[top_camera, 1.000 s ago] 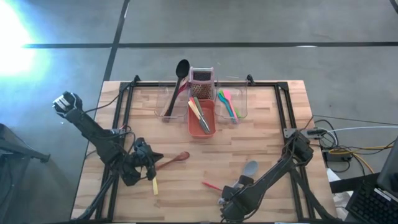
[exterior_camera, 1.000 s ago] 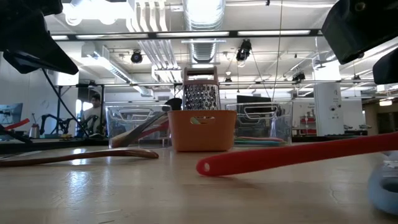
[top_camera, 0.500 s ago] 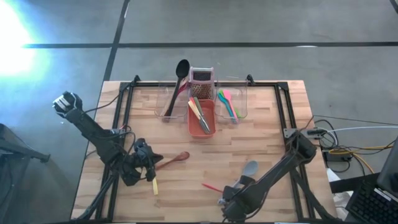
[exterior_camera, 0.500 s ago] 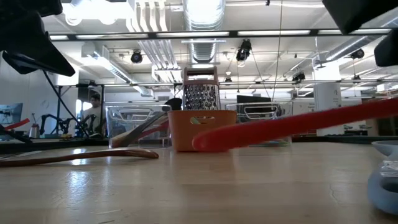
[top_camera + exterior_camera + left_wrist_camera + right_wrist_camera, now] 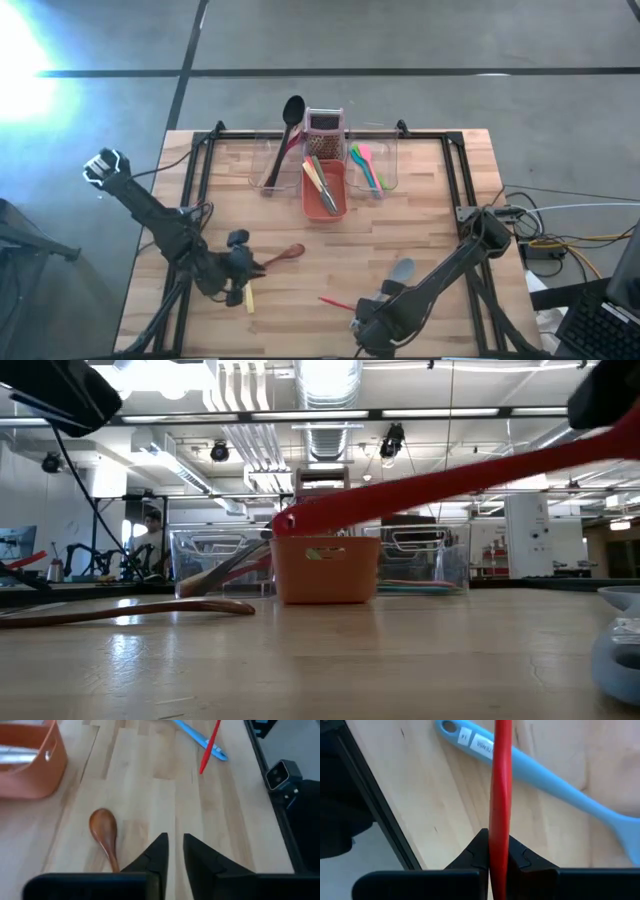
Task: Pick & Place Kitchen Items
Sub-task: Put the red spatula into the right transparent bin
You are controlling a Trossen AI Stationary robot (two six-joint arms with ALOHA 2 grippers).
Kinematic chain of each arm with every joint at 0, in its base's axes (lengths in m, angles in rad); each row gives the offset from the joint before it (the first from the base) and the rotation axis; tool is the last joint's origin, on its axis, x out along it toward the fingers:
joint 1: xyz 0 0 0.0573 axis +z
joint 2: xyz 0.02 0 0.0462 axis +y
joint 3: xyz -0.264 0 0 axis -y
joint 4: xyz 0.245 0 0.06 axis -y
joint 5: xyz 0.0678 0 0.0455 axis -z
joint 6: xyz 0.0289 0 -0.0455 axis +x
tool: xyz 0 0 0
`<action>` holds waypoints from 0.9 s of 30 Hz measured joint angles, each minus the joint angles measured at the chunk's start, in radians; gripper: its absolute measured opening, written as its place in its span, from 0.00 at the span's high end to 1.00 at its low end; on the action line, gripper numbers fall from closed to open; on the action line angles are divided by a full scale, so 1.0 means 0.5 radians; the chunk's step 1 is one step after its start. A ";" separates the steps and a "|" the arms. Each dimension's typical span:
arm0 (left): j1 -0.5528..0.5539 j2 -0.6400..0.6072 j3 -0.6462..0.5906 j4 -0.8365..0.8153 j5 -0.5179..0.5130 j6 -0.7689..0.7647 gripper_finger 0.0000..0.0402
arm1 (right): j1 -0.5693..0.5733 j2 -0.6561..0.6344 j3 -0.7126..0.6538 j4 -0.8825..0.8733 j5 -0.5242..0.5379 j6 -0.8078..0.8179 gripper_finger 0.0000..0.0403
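My right gripper (image 5: 362,322) stands near the table's near edge, shut on a red slim utensil (image 5: 335,302) that slants up off the wood. A pale blue spatula (image 5: 545,775) lies flat just beyond it. My left gripper (image 5: 175,845) hovers at the near left, its fingers a little apart with bare wood between them. A wooden spoon (image 5: 102,832) lies on the table beside those fingers, bowl toward the table's middle. A yellow-handled piece (image 5: 249,298) lies near the left gripper. My right gripper pinches the red utensil's slim handle (image 5: 500,820) between its two fingers, which point down from above and lie across it. The gripper hides the end behind the hold. The utensil is clear of the table and slants, its free rounded end (image 5: 287,522) lowest.
At the far middle stands an orange tub (image 5: 325,190) holding utensils, with a clear tub (image 5: 275,165) on its left and another (image 5: 375,165) on its right. A grater (image 5: 323,125) and a black ladle (image 5: 290,115) rise behind. Black rails (image 5: 190,190) frame the table.
My right gripper has risen, staying shut on the red utensil. The utensil has come off the table, and its free end has climbed from the wood to above the orange tub's rim in the low view. My left gripper has risen and turned; the wooden spoon stays flat.
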 joint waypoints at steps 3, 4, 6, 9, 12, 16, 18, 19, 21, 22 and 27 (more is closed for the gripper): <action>0.083 0.028 0.043 -0.002 0.065 0.131 0.77 | -0.022 -0.004 0.067 -0.099 0.000 -0.054 0.97; 0.121 0.044 0.059 -0.002 0.089 0.162 0.74 | -0.029 -0.004 0.093 -0.143 0.002 -0.074 0.97; 0.200 0.087 0.090 -0.001 0.184 0.221 0.69 | -0.040 -0.005 0.148 -0.230 0.010 -0.117 0.97; 0.330 0.205 0.164 0.012 0.436 0.310 0.63 | -0.063 -0.006 0.214 -0.365 0.051 -0.185 0.97; 0.439 0.365 0.282 0.027 0.710 0.447 0.61 | -0.101 -0.012 0.255 -0.417 0.066 -0.248 0.97; 0.507 0.603 0.508 0.033 0.866 0.673 0.61 | -0.145 -0.012 0.291 -0.423 0.099 -0.361 0.97; 0.520 0.709 0.615 0.023 0.892 0.783 0.61 | -0.158 -0.012 0.315 -0.457 0.114 -0.396 0.97; 0.528 0.758 0.667 0.004 0.908 0.827 0.62 | -0.163 -0.012 0.328 -0.485 0.124 -0.406 0.97; 0.538 0.849 0.771 -0.016 0.913 0.888 0.62 | -0.168 -0.012 0.359 -0.556 0.171 -0.424 0.97; 0.546 0.890 0.818 -0.041 0.913 0.907 0.62 | -0.169 -0.012 0.375 -0.578 0.195 -0.432 0.97; 0.578 1.043 1.012 -0.117 0.912 0.997 0.62 | -0.173 -0.012 0.444 -0.579 0.247 -0.459 0.97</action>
